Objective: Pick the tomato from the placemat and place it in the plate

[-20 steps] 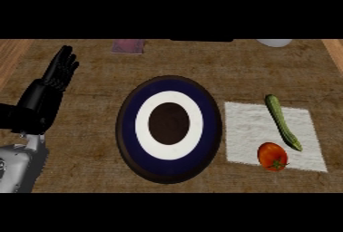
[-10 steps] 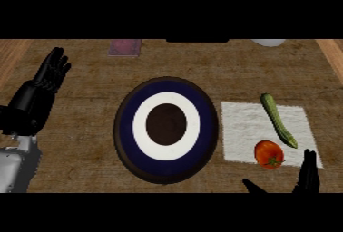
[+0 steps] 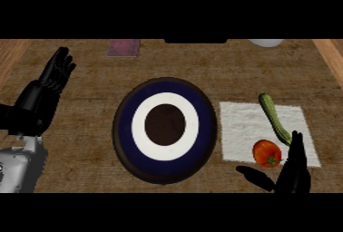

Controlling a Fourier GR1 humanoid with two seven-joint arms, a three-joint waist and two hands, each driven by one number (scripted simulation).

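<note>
Sizing up the grab: small round red tomato (image 3: 267, 153) sits on the white cloth placemat (image 3: 241, 131), near its front edge, apart from the long green courgette (image 3: 274, 118) lying lengthwise just behind it. Right hand (image 3: 293, 171) is at the lower edge, fingers straight and spread from the thumb, holding nothing, just beside the tomato's right flank; can't tell if it's touching.

Handling guess: light, smooth skin, likely slippery, round so it rolls if nudged; soft enough to bruise. Best hold looks like thumb on the left side, fingers on the right, across the widest part, clear of the stem.

Room: round plate with dark blue rim, white ring, dark centre (image 3: 165, 129) lies just left of the placemat, wide target, low rim. Path leftward is short and unobstructed. Courgette crowds the far-right side. Left hand (image 3: 47, 90) rests open, fingers up, at the left edge, well apart.
</note>
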